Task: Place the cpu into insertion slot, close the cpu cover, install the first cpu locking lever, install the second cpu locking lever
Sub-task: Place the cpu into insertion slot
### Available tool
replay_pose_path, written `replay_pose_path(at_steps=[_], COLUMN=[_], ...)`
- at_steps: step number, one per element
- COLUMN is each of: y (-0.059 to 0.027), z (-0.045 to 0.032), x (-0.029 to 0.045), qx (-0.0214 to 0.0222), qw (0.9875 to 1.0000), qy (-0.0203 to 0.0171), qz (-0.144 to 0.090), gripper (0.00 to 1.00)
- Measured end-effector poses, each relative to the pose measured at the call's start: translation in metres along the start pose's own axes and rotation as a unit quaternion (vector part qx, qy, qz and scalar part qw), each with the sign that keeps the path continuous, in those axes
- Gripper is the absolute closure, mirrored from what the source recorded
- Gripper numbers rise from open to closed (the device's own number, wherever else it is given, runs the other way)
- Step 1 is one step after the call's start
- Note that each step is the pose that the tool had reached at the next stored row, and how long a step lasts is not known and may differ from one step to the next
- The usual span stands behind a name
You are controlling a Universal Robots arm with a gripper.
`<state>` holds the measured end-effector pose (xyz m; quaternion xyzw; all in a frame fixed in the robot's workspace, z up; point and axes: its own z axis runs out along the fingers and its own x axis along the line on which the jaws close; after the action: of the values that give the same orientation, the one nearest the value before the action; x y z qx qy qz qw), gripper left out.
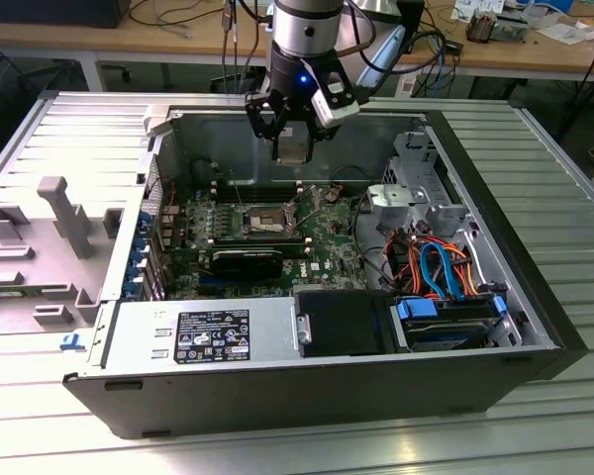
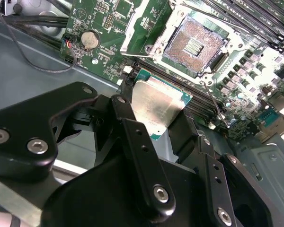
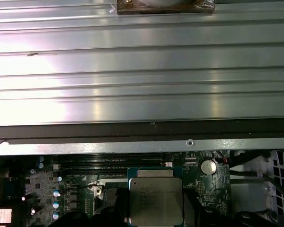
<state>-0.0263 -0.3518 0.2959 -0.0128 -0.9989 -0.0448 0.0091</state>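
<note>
Gripper: (image 1: 293, 139) closed on the cpu (image 1: 293, 148), black fingers (image 2: 132, 127) pinching two opposite edges; seen also in the first wrist view (image 3: 155, 213).
Cpu position: held in the air over the open computer case (image 1: 535, 297), clear of the motherboard (image 1: 327, 252), touching nothing but the gripper.
Cpu facing: silvery metal top turned toward both wrist cameras (image 2: 156, 106) (image 3: 155, 196), green border showing along the free edges.
Cpu long axis: close to square, so none to speak of; free edges roughly in line with the slot's sides in the second wrist view; level or tilted hard to judge.
Insertion slot: (image 1: 264, 220) at about 7 o'clock from the gripper in the exterior view, well below it; tan contact field bare and uncovered in the second wrist view (image 2: 194, 45).
Cpu cover: (image 2: 135, 26) silvery plate along one side of the slot, swung clear of the contacts.
Coin cell: (image 2: 90, 39) round and silvery, on the board near the slot.
Power supply: (image 1: 198, 332) at about 8 o'clock of the case.
Cables: (image 1: 436, 267) orange and blue bundle at about 4 o'clock from the slot.
Tabletop: (image 1: 564, 198) ribbed aluminium, carrying the case.
</note>
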Motion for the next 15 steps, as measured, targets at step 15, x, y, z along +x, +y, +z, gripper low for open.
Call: replay_pose_path(at_steps=[15], y=[-0.0011], z=[0.0037], x=[-0.0001], qx=[0.0000], qw=[1.0000], qy=[0.0000], qz=[0.000], gripper=[0.46])
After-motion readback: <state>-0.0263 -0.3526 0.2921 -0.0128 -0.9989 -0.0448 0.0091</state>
